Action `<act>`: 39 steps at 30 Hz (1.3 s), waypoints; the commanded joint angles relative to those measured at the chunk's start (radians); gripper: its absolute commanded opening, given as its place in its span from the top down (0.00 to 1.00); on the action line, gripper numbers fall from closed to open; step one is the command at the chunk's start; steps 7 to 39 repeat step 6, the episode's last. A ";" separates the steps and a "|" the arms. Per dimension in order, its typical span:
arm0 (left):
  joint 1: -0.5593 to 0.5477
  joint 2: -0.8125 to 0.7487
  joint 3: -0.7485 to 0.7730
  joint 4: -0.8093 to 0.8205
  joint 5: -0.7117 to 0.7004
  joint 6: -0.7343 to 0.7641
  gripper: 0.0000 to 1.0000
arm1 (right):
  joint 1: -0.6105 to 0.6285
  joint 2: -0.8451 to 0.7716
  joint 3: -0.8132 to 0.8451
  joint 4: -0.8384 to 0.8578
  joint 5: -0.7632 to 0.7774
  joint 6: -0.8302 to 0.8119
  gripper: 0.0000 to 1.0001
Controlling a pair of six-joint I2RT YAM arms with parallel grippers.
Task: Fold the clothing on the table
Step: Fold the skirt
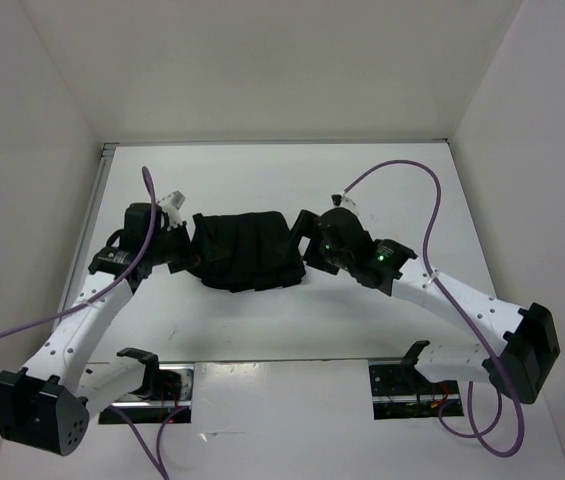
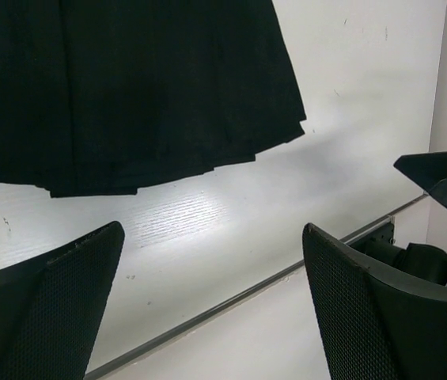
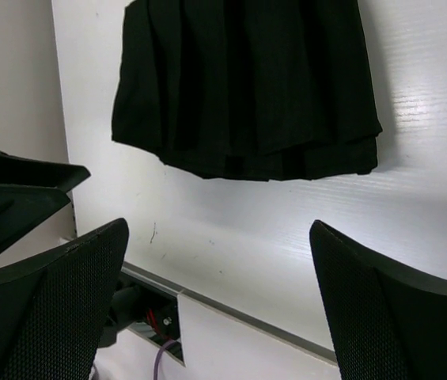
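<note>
Along the near side I see the metal edge (image 2: pixel 247 294) of the table (image 1: pixel 262 185), with bare white between it and the clothing (image 1: pixel 247 250). Left gripper (image 2: pixel 213 233) and right gripper (image 3: pixel 219 229) hang with jaws spread wide, holding nothing, one at each end of that black pleated bundle mid-table. Beyond it, white surface runs to the back wall (image 1: pixel 262 70).

Clothing (image 1: pixel 247 252) matt black pleated cloth, table (image 1: pixel 262 190) smooth white with faint sheen, thin metal edge (image 2: pixel 231 299), finger pads (image 2: pixel 49 317) finely dimpled black.
</note>
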 commanded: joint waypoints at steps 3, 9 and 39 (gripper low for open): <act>-0.002 -0.034 0.031 0.032 -0.021 -0.021 0.00 | -0.007 -0.057 -0.018 0.041 0.054 0.030 0.00; -0.002 -0.045 0.020 0.032 -0.021 -0.032 0.00 | -0.007 -0.080 -0.018 0.030 0.064 0.030 0.00; -0.002 -0.045 0.020 0.032 -0.021 -0.032 0.00 | -0.007 -0.080 -0.018 0.030 0.064 0.030 0.00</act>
